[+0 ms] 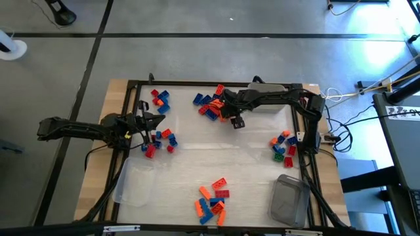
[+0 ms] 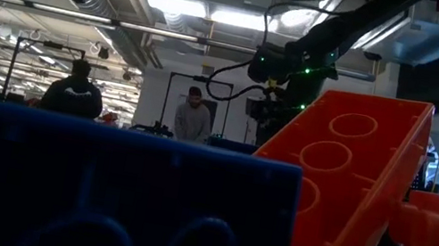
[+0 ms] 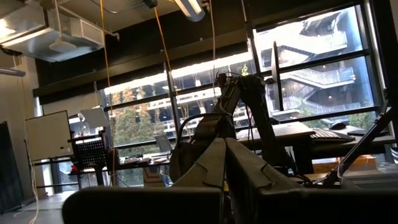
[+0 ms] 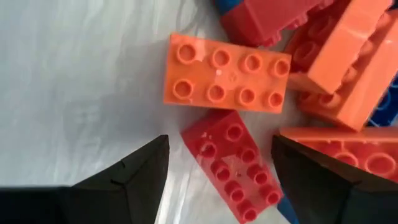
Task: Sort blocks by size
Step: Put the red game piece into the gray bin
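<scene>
The blocks lie in several piles on the white table cover: far left, left, far middle, right and near middle. My right gripper hangs open over the near right edge of the far middle pile, pointing steeply down. In the right wrist view its fingers stand on either side of a small red block that lies flat, studs up, beside an orange eight-stud block. I see no touch. My left gripper is shut, holds nothing, and waits at the table's left.
A clear tub stands near left and a greyer one near right. More red and orange blocks crowd close to my right gripper's one finger. In the low view a blue block and an orange block fill the foreground; people stand far behind.
</scene>
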Motion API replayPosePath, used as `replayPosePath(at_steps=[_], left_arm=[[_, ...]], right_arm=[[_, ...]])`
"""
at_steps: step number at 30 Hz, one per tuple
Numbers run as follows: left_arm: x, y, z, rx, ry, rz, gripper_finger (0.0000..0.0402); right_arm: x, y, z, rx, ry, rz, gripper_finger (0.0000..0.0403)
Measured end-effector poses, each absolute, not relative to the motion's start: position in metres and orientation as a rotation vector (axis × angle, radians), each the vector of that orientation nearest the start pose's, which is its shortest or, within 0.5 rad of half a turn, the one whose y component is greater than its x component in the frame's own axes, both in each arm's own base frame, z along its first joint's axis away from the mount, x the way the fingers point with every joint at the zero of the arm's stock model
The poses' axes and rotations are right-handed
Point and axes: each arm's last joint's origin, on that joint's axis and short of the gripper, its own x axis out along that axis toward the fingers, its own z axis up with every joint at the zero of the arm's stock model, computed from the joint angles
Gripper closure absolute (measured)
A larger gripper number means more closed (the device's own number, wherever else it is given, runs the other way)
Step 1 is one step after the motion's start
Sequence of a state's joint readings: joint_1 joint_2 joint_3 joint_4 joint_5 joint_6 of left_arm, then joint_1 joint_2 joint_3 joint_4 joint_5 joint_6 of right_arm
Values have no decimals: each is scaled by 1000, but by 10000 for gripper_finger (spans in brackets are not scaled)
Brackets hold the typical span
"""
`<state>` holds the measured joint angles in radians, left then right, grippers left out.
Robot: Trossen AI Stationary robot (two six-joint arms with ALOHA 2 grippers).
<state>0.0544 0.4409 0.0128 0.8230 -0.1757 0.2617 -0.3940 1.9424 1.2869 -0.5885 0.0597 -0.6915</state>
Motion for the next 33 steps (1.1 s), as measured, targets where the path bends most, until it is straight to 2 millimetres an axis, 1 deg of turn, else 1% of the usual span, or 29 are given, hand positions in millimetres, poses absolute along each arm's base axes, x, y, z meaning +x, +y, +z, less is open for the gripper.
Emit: replayPosePath(at_steps=[5, 11, 14, 21, 23, 26, 33], left_arm=[[118, 11, 206, 233, -361, 277, 402], [118, 11, 206, 233, -360, 277, 402], [118, 11, 206, 235, -361, 277, 402], [118, 11, 206, 233, -361, 277, 402], [118, 11, 206, 233, -361, 277, 402], [118, 11, 206, 233, -361, 277, 402], [118, 11, 206, 233, -361, 277, 402]], right_arm=[[349, -149, 145, -364, 1333, 67, 123], [349, -149, 143, -364, 1340, 68, 127], [348, -149, 143, -362, 1346, 71, 149], [347, -148, 141, -359, 1358, 77, 231], [347, -148, 141, -365, 1364, 68, 247], [347, -148, 141, -365, 1370, 51, 257], [345, -148, 144, -313, 1382, 6, 253]])
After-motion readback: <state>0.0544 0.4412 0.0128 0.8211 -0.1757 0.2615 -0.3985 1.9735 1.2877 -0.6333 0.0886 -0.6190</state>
